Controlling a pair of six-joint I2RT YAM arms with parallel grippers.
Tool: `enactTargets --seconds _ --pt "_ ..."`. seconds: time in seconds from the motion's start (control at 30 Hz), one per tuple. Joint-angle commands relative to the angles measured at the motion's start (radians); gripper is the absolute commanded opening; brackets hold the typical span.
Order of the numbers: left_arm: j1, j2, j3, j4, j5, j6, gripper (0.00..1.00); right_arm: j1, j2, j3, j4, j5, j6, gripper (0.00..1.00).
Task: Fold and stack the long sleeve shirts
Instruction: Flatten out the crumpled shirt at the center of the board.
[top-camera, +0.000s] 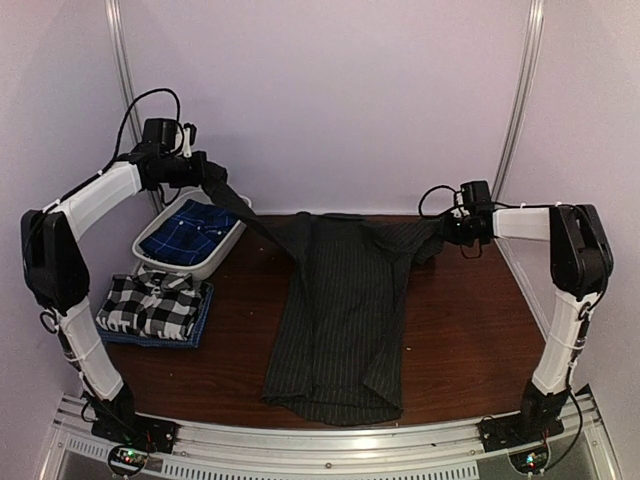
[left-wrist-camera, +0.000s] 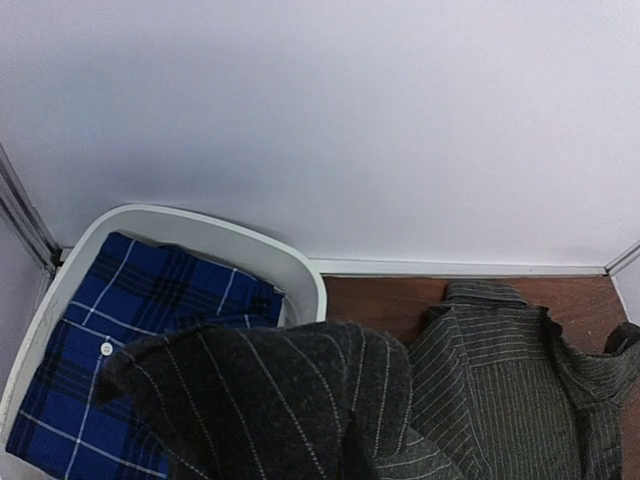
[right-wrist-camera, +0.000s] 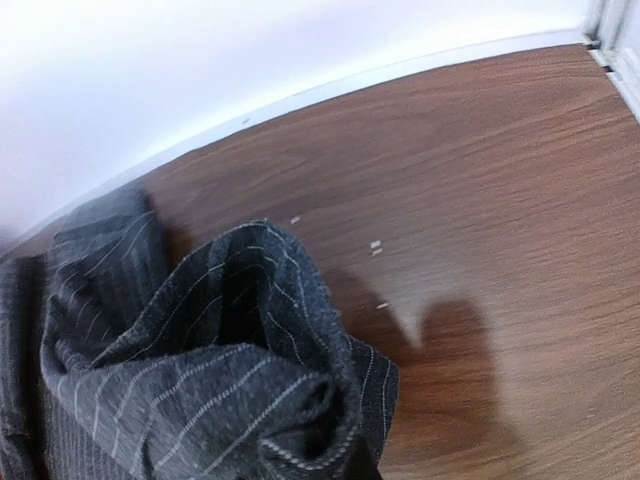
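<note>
The dark charcoal pinstriped long sleeve shirt (top-camera: 340, 310) lies spread flat down the middle of the table, collar toward the back wall. My left gripper (top-camera: 218, 185) hangs above the basket, shut on the shirt's left sleeve (left-wrist-camera: 270, 400), which stretches taut down to the body; the cloth hides the fingers. At the back right, my right gripper (top-camera: 445, 228) is low over the table and shut on the bunched right sleeve (right-wrist-camera: 230, 370). A folded black-and-white checked shirt (top-camera: 155, 300) rests on a folded blue one (top-camera: 198, 335) at the left.
A white basket (top-camera: 222, 252) at the back left holds a blue plaid cloth (top-camera: 190, 232). Its rim (left-wrist-camera: 300, 275) is well below my left gripper. The back wall and side posts stand close. Bare brown tabletop (top-camera: 470, 330) shows to the right of the shirt.
</note>
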Motion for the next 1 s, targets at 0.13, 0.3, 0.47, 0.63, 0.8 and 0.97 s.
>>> enactTargets --seconds 0.13,0.3,0.47,0.63,0.8,0.97 --pt "0.078 0.063 0.031 -0.007 -0.012 0.039 0.00 -0.101 -0.035 0.046 -0.084 0.081 -0.049 0.00" --pt "0.097 0.103 0.072 -0.030 -0.029 0.051 0.00 -0.118 -0.027 0.048 -0.110 0.126 -0.054 0.01" --pt "0.125 0.165 0.175 -0.074 -0.029 0.065 0.00 -0.131 -0.021 0.053 -0.132 0.151 -0.056 0.01" --pt "0.146 0.237 0.306 -0.118 -0.026 0.072 0.00 -0.182 0.002 0.082 -0.151 0.152 -0.062 0.01" --pt "0.152 0.293 0.382 -0.140 0.003 0.076 0.00 -0.191 0.040 0.119 -0.170 0.162 -0.071 0.02" --pt "0.153 0.313 0.380 -0.134 0.035 0.071 0.00 -0.193 0.071 0.144 -0.184 0.148 -0.072 0.09"
